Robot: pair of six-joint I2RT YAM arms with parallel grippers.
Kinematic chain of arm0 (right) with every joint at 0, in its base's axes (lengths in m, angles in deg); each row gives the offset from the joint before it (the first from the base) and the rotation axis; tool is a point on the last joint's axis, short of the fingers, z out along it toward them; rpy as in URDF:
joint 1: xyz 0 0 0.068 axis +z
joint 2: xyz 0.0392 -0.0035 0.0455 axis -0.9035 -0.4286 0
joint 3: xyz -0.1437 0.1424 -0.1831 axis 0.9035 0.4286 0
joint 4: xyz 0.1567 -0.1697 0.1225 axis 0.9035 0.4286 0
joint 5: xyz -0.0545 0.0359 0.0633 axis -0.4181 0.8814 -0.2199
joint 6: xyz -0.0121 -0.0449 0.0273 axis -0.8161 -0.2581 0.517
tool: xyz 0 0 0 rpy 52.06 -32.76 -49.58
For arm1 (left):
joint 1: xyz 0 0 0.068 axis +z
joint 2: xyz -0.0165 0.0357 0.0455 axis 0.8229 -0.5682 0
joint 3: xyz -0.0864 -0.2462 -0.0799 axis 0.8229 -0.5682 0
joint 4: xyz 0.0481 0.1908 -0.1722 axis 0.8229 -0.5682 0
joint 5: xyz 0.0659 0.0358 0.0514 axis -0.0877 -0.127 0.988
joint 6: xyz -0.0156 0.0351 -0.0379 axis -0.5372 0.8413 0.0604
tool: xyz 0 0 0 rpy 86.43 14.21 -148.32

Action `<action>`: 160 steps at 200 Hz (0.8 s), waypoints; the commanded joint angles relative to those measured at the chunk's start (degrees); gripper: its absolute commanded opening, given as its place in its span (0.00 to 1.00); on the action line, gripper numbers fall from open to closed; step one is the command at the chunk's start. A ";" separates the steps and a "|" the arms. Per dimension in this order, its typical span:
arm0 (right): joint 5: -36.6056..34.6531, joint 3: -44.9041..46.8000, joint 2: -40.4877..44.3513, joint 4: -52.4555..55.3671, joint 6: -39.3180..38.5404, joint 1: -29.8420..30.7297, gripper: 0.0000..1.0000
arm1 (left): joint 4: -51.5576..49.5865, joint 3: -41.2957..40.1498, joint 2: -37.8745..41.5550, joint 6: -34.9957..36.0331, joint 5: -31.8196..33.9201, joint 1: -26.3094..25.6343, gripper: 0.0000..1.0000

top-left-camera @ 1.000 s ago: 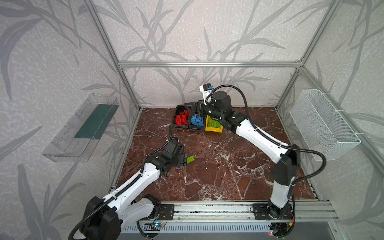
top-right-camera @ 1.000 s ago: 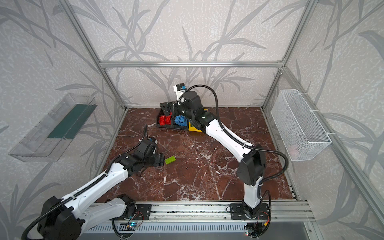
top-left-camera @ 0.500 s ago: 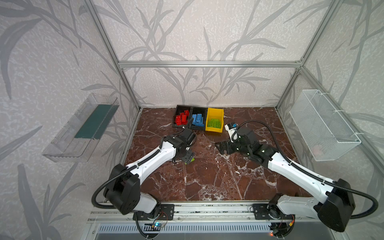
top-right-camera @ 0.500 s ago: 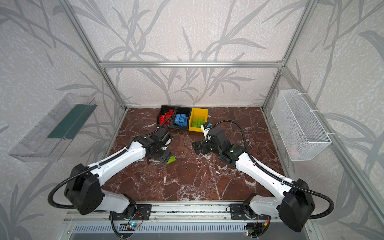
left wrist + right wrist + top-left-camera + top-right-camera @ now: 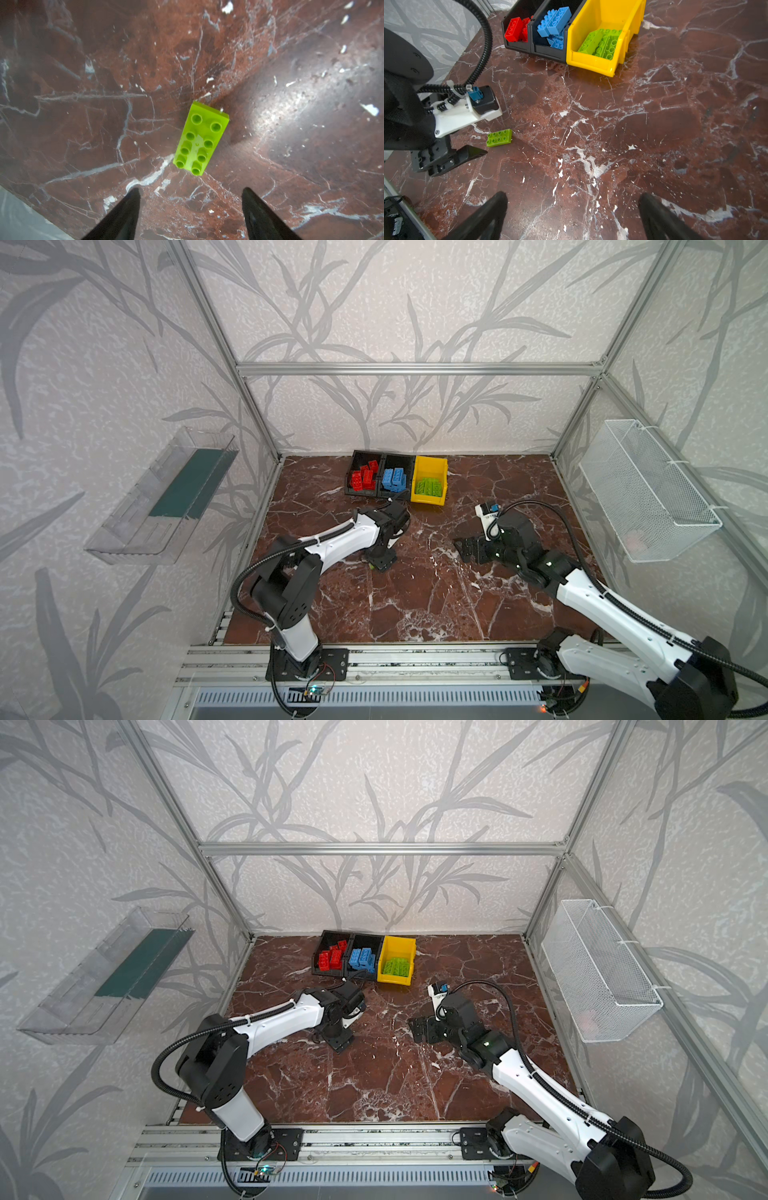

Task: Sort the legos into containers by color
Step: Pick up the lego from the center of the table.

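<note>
On the marble table (image 5: pixel 415 605) we note the yellow bin (image 5: pixel 430 461) with green legos (image 5: pixel 602 42) at the far edge. The right gripper (image 5: pixel 573 195) stands spread, empty, well apart. The left gripper (image 5: pixel 191 190), nearer, spread and empty, faces the lime brick (image 5: pixel 200 138) lying flat just ahead, long axis pointing away from it.
</note>
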 commanded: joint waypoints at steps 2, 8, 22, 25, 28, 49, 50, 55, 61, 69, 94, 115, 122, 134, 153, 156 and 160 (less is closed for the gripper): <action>2.01 0.48 1.83 -0.16 0.60 -1.08 0.99 | -0.38 1.76 -3.00 4.39 1.68 0.78 0.75; 1.98 0.52 2.24 -0.03 0.52 -1.13 0.99 | -0.84 2.30 -4.05 4.93 1.54 0.84 0.74; 1.56 0.96 3.14 0.12 0.59 -1.31 0.99 | -1.03 3.08 -5.66 5.88 1.21 0.88 0.73; 1.51 0.98 3.31 0.12 0.66 -1.31 0.99 | -0.88 3.20 -5.97 6.11 1.18 0.88 0.73; 1.33 0.98 3.46 0.24 0.68 -1.36 0.99 | -0.77 3.33 -6.18 6.30 1.18 0.92 0.72; 1.21 1.30 4.01 0.15 1.37 -1.81 0.99 | -0.22 4.34 -7.80 7.57 -0.27 1.43 0.69; 1.22 1.32 4.03 0.14 1.38 -1.80 0.99 | -0.22 4.38 -7.86 7.66 -0.37 1.42 0.69; 1.34 1.40 4.05 0.12 1.47 -1.83 0.99 | -0.13 4.69 -8.38 7.94 -0.68 1.56 0.67; 1.45 1.50 4.14 -0.04 1.48 -1.90 0.99 | -0.12 5.12 -8.97 8.24 -0.81 1.66 0.65; 1.52 1.60 4.23 -0.03 1.56 -1.96 0.98 | -0.04 5.67 -9.92 8.67 -1.00 1.83 0.59; 1.11 1.77 4.82 0.10 2.17 -2.36 0.96 | -1.23 7.60 -13.04 10.19 -3.10 2.02 0.38; 0.32 1.69 5.44 0.77 2.27 -2.76 0.95 | -2.09 7.84 -14.34 10.28 -3.69 2.02 0.28; 0.10 1.69 5.62 0.92 2.27 -2.93 0.95 | -1.85 7.41 -14.27 10.28 -4.04 2.02 0.27; -0.08 1.61 5.72 1.30 2.60 -3.24 0.95 | -1.17 6.52 -13.93 10.25 -4.23 2.02 0.27; -0.08 1.53 5.48 1.51 2.80 -3.43 0.95 | -0.72 6.44 -13.79 10.08 -4.34 2.11 0.25; -0.15 1.45 5.42 1.62 2.84 -3.45 0.95 | -0.81 6.70 -13.85 9.88 -4.38 2.13 0.24; -0.21 1.35 5.37 1.74 2.80 -3.46 0.95 | -0.95 7.09 -13.77 9.63 -4.54 2.13 0.24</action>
